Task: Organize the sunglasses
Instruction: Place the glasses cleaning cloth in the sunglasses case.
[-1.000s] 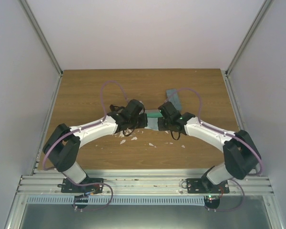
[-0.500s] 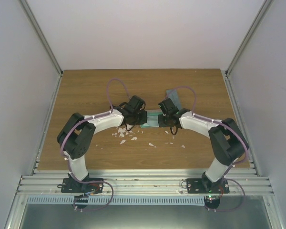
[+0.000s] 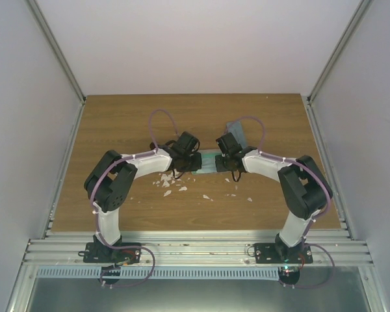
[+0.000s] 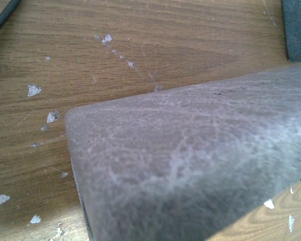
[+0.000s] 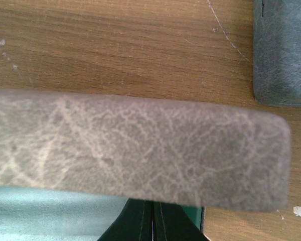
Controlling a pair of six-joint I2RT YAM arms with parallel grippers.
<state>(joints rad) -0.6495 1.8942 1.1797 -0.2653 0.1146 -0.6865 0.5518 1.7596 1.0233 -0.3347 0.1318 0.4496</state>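
A grey case [image 3: 208,161] with a teal inside lies at the table's middle, between both grippers. My left gripper [image 3: 196,160] is at its left end and my right gripper [image 3: 220,160] at its right end. In the left wrist view the grey case [image 4: 190,160] rises off the wood and fills the frame, hiding my fingers. In the right wrist view its grey flap [image 5: 140,150] spans the frame above the teal lining [image 5: 40,213], my dark fingertips showing below the flap. Both seem shut on it. The sunglasses are partly hidden behind my left gripper.
A second, blue-grey case [image 3: 236,132] lies just behind the right gripper; it also shows in the left wrist view [image 4: 297,30] and the right wrist view [image 5: 283,50]. White chips [image 3: 169,185] dot the wood in front. A thin black strip [image 4: 2,17] crosses the left wrist view's corner.
Both arms have folded up, their elbows drawing in toward the bases, while the grippers stay at the case. The grippers and case have shifted slightly toward the back.
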